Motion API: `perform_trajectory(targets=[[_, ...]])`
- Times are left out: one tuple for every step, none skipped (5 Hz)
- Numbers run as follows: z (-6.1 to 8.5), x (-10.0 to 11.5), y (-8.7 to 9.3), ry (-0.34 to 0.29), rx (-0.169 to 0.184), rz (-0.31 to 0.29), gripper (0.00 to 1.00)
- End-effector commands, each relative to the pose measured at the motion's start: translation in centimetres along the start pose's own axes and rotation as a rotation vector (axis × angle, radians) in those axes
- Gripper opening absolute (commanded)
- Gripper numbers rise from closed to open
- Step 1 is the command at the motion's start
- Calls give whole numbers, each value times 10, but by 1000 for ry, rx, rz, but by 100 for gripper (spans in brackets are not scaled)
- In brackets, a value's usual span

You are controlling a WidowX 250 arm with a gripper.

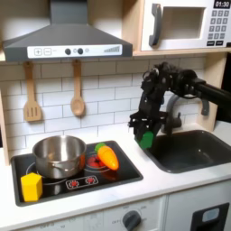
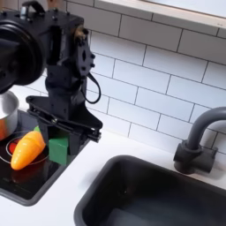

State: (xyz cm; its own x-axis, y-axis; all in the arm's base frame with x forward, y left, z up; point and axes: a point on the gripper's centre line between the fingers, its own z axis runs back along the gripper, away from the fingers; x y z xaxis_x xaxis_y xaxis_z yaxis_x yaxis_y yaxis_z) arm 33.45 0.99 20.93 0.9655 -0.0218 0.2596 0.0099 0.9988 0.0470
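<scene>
Sink (image 1: pixel 194 152) seen at the first exterior view's right, stove (image 1: pixel 81 180) left. Pot (image 1: pixel 58 155) and carrot (image 1: pixel 107 157) set on stove. Green block (image 1: pixel 146 139) clamped in gripper (image 1: pixel 144 133) jaws, held between stove and sink.

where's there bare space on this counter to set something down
Bare white counter runs along the front edge, between the stovetop and the sink. The sink basin itself looks bare too. The stovetop is crowded: steel pot, carrot, yellow block. The gripper, shut on a green block, hangs over the gap beside the faucet.
</scene>
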Motion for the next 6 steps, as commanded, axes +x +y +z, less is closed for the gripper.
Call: perform_trajectory(targets=[[-5,6,8,1,36,7,0],[-12,12,15,6,39,37,0],[-17,17,15,1,48,33,0],[-23,24,21,-4,67,33,0],[-27,30,23,-10,81,32,0],[-31,33,25,1,91,32,0]])
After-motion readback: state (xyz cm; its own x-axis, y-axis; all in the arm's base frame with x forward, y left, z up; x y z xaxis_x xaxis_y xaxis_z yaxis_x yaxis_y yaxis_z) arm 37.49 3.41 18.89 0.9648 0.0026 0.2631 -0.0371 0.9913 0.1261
